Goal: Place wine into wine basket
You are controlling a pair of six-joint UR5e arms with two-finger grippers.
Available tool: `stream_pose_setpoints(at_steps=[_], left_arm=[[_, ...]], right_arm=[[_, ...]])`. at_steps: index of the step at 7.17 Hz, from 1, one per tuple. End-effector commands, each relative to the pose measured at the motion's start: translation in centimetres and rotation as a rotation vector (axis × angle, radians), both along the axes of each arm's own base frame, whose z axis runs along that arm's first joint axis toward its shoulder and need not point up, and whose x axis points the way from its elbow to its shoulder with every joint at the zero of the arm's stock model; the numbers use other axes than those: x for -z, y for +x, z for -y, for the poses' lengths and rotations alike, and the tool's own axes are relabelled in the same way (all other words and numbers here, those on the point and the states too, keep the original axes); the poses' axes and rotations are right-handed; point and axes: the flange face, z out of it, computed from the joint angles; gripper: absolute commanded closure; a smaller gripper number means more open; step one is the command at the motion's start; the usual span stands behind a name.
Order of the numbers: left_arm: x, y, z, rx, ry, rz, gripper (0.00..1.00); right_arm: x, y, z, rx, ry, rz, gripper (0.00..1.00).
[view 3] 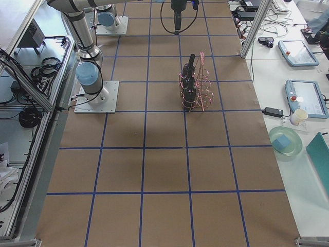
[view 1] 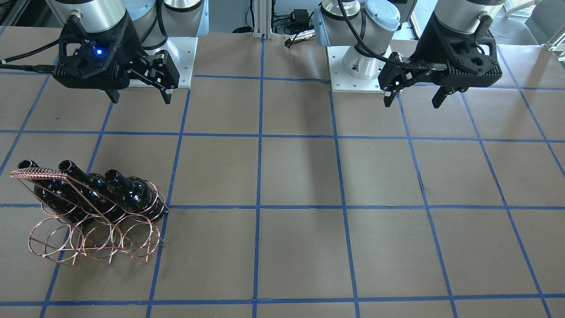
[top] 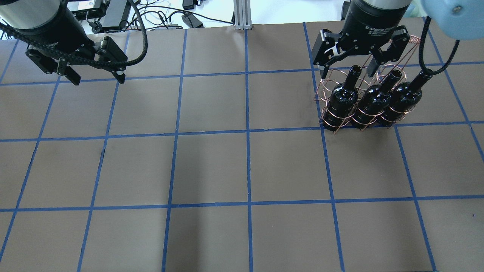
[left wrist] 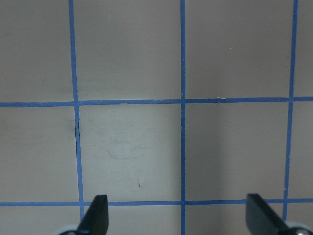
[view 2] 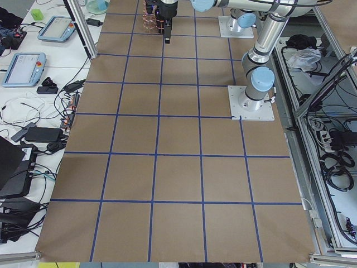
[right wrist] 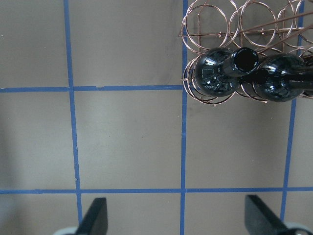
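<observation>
Your table (top: 211, 166) carries the wire basket (view 1: 92, 238) on the right arm's side. All three bottles (top: 374, 99) stand upright in one row of its rings. You see the right end effector (view 1: 141, 95) and the left end effector (view 1: 413, 100) hanging high, pointing down, spread wide, empty.
</observation>
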Motion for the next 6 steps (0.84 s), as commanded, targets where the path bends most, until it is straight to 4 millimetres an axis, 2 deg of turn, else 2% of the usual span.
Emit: stream_pose_setpoints(at_steps=[1, 3, 6], left_arm=[[0.5, 0.1, 0.0, 0.003, 0.008, 0.003, 0.0], [0.5, 0.1, -0.1, 0.003, 0.011, 0.004, 0.0], [0.5, 0.1, -0.1, 0.003, 0.011, 0.004, 0.0]], right_arm=[[0.3, -2.1, 0.6, 0.04, 0.006, 0.003, 0.01], [1.8, -2.6, 0.2, 0.052, 0.034, -0.003, 0.01], [1.7, -2.6, 0.4, 0.049, 0.017, -0.002, 0.01]])
